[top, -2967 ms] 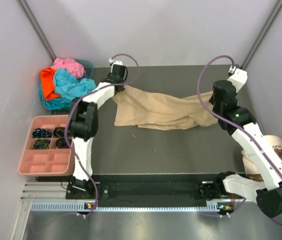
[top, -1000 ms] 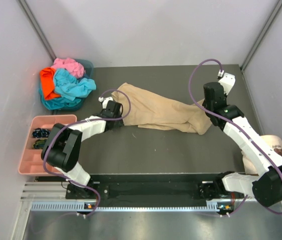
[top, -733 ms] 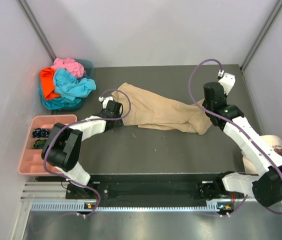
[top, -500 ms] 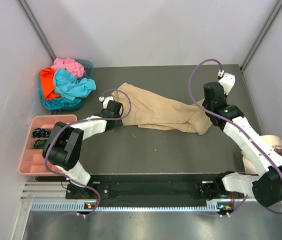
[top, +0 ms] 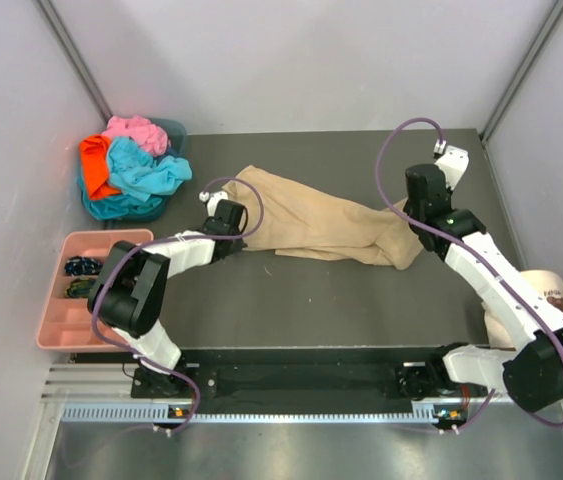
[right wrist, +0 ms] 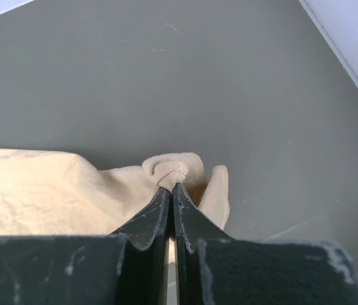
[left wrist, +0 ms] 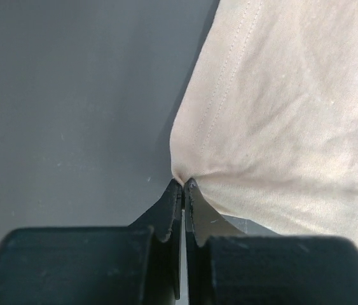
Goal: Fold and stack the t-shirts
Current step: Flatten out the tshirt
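Nearest the near edge of the table (top: 291, 300), a pink tray (top: 61, 325) is seen at the left edge, with dark small items in its far compartments, and a cream cap (top: 549, 292) is seen at the right edge, partly hidden by the right arm.

Further in, the tan t-shirt (top: 311, 222) is spread rumpled across the middle of the table, running from left of centre towards the right edge. Its near-left hemmed corner is pinched between the closed fingers of the left gripper (left wrist: 183, 184). At its right end, a small bunched knot of cloth is clamped in the closed right gripper (right wrist: 173, 184), with the fabric gathered around the tips.

In the far left corner, the remaining shirts are heaped together: the turquoise t-shirt (top: 143, 172) is draped at the front, the orange t-shirt (top: 94, 165) lies at its left, and the pink t-shirt (top: 136, 131) is found farthest back.
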